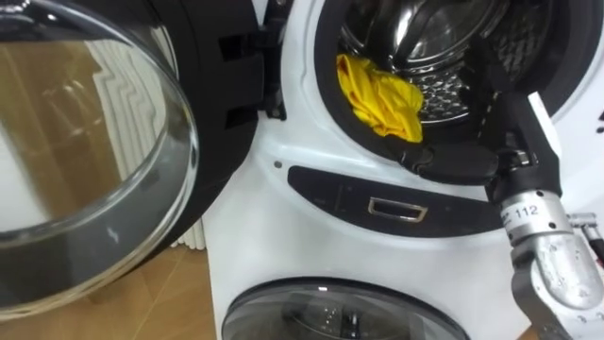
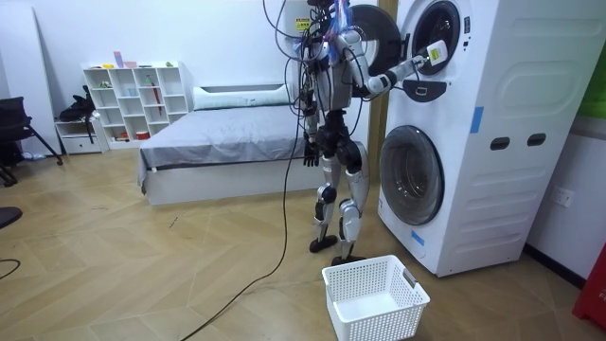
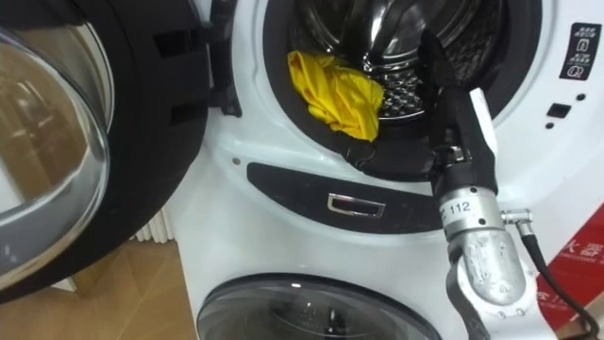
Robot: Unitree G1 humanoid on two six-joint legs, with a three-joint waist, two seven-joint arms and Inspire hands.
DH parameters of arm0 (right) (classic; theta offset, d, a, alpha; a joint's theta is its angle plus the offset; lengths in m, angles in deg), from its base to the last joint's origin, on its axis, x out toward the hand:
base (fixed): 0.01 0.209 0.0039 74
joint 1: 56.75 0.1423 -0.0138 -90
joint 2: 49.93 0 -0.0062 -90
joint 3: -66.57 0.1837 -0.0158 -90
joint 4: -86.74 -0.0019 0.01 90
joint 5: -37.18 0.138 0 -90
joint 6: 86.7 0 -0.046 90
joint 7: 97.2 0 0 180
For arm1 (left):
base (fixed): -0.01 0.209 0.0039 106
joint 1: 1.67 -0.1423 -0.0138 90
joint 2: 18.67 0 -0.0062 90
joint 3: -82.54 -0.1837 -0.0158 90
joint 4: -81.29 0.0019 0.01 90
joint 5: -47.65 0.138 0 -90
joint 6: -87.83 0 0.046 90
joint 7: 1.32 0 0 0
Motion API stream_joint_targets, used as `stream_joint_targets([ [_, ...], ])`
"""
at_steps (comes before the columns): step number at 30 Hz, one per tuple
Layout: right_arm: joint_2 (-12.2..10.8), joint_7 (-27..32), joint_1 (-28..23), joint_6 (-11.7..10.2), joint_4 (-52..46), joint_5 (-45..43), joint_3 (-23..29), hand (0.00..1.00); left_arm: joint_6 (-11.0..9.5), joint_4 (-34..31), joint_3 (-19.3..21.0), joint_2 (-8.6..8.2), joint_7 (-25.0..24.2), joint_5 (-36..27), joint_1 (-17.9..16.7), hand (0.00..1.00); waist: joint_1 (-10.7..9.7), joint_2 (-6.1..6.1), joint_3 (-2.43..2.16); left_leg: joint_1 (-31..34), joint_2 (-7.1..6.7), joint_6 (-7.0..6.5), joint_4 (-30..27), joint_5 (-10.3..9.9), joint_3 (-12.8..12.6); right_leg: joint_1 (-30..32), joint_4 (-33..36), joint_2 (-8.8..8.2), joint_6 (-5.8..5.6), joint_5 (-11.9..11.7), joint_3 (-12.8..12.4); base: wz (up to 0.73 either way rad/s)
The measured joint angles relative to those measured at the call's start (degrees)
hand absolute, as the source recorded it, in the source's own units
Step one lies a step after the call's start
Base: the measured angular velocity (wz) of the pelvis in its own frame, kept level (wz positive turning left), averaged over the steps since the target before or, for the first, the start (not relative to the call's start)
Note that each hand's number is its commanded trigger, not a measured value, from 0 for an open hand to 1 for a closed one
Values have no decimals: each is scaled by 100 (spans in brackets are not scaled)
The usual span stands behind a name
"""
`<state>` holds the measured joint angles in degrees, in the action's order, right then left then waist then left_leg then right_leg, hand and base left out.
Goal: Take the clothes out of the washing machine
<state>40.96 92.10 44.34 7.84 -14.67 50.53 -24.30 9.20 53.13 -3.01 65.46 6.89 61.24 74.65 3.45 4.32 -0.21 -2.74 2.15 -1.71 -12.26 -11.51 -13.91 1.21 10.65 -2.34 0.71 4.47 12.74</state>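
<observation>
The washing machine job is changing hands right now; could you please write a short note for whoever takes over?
Right hand: reaching into the mouth of the upper drum, to the right of the yellow cloth and apart from it; grip unclear.
Left hand: hanging at the robot's side, idle.
Things: the door is swung open to the left. The cloth is bunched at the front left of the drum. The white basket stands on the floor by the robot's feet, with no clothes seen in it.
Done: door opened, arm at the drum.
Left: grasp the cloth, pull it out, probably drop it in the basket.
</observation>
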Motion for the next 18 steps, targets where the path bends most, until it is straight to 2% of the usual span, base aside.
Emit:
stream_joint_targets([
  [4,6,-1,95,128,-1,79,5,0,-5,-15,58,-25,-23,24,-48,0,-64,-4,0,29,-11,-9,-3,17,35,4,0,-19,-1,-2,46,7],
  [7,48,-11,191,209,4,450,23,0,-8,-23,162,-43,-30,32,-112,0,-203,-8,1,61,-44,-31,-3,44,118,2,1,-59,-11,-5,120,15],
  [10,185,-24,291,410,6,656,38,0,-13,-36,224,-37,-29,41,-85,0,-265,6,-13,66,-76,-59,-1,63,160,2,25,-94,-33,-4,145,7],
  [13,326,-78,540,719,20,968,40,0,-17,-19,348,-50,-28,41,-145,0,-369,47,-41,162,-116,-97,-3,96,151,145,148,-130,-50,7,151,0],
  [15,529,-89,652,894,22,1358,39,0,-18,-23,426,-52,1,42,-160,0,-404,64,-38,214,-151,-124,-2,124,150,219,208,-160,-61,9,138,0],
  [18,565,-79,797,1087,116,1377,40,0,7,-27,493,-54,15,67,-191,0,-422,93,-33,218,-164,-140,-2,136,155,216,203,-175,-67,4,145,0],
])
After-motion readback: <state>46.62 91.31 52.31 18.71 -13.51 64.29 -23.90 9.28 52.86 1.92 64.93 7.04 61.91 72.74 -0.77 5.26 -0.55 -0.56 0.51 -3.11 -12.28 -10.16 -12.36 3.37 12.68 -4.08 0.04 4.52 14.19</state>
